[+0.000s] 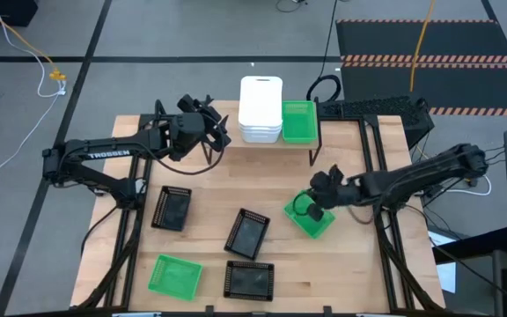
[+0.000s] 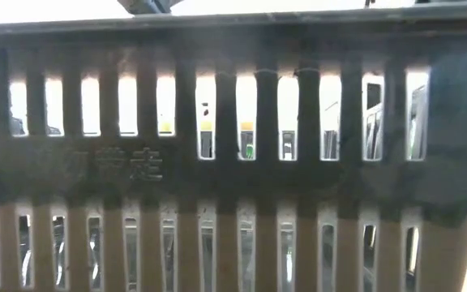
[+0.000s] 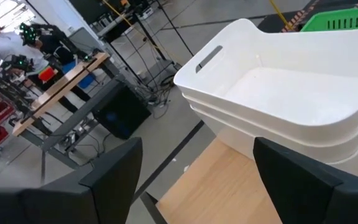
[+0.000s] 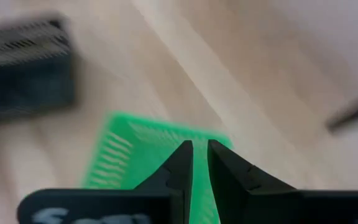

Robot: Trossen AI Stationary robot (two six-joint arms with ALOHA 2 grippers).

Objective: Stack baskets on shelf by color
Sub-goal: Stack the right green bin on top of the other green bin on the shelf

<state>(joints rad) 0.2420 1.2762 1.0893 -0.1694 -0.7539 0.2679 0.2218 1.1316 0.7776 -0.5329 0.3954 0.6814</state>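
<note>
A stack of white baskets (image 1: pixel 260 110) and one green basket (image 1: pixel 298 121) sit side by side on the shelf (image 3: pixel 222 180). My left gripper (image 1: pixel 221 134) hovers open beside the left side of the white stack (image 3: pixel 278 93), touching nothing. My right gripper (image 1: pixel 318 210) is over a second green basket (image 1: pixel 311 218) on the table's right half, its fingers almost closed. A third green basket (image 1: pixel 175 276) and three black mesh baskets (image 1: pixel 172 209) (image 1: pixel 248 233) (image 1: pixel 249 279) lie on the table. One black basket (image 2: pixel 233 162) fills the low view. My right gripper (image 4: pixel 201 149) comes down from above on the green basket, its fingers (image 4: pixel 182 165) closed to a thin gap in the air above it. It holds nothing. The basket is on the table.
The shelf's black legs (image 1: pixel 313 154) stand at the table's far side. Bare tabletop (image 1: pixel 341 273) lies at the near right corner. Past the far edge is floor with cables and a striped mat. A person (image 3: pixel 5 43) stands at another workbench in the room.
</note>
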